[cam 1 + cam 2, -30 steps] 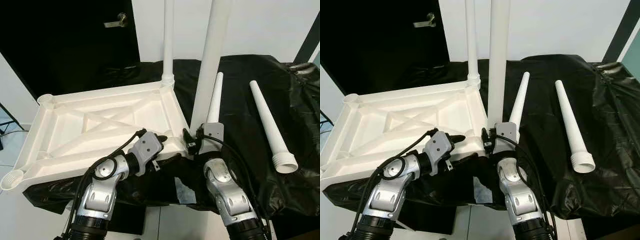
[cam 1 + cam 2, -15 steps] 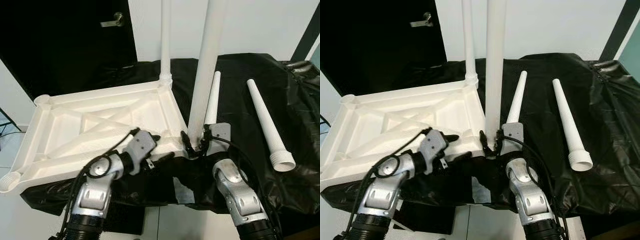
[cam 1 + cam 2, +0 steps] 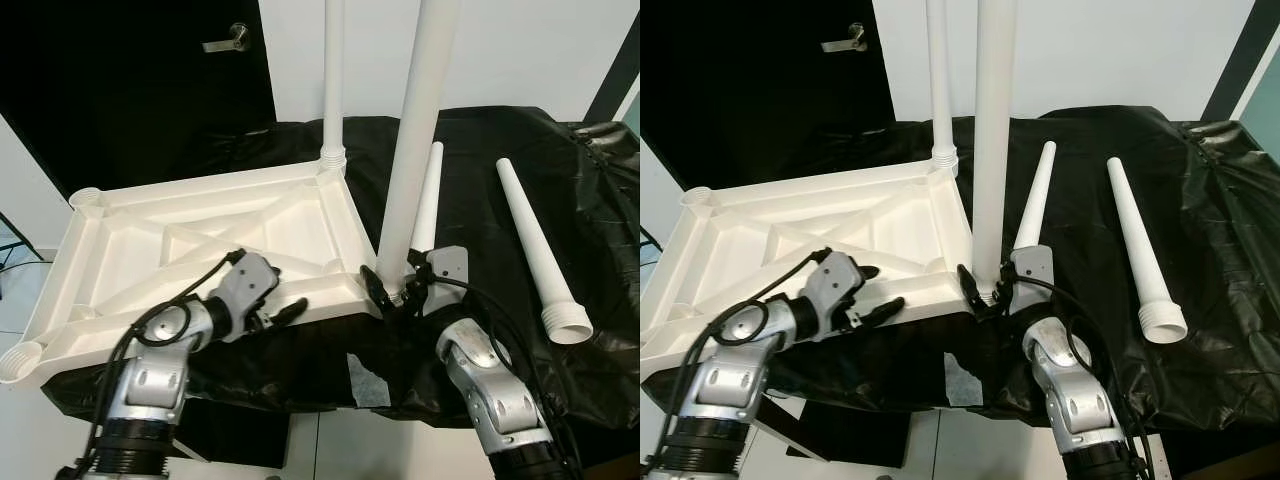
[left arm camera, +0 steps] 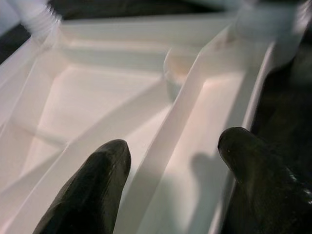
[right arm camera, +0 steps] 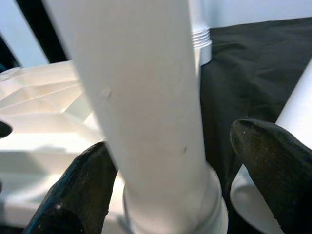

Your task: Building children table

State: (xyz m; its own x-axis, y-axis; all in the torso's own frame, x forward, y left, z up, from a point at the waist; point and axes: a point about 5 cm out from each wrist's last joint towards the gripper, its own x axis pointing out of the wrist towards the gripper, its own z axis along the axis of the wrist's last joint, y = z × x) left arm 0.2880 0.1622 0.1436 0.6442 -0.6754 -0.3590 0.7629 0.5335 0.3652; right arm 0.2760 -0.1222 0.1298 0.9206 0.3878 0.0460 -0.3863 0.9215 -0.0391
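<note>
Smooth white tapered leg [image 3: 415, 150] upright between right hand [image 3: 392, 291] fingers, ribbed tabletop [image 3: 180, 250] corner.

Plain indoor room, likely home or staged test space; exact kind cannot be told. Indicated by: bare white wall [image 3: 540, 50] behind; black door [image 3: 140, 80] fitted with metal lever handle [image 3: 224, 41]; surface draped in wrinkled black cloth [image 3: 480, 150]; pale floor [image 3: 20, 290] glimpsed beside surface. White plastic furniture parts [image 3: 535, 250] laid out on cloth, suggesting flat-pack assembly.
</note>
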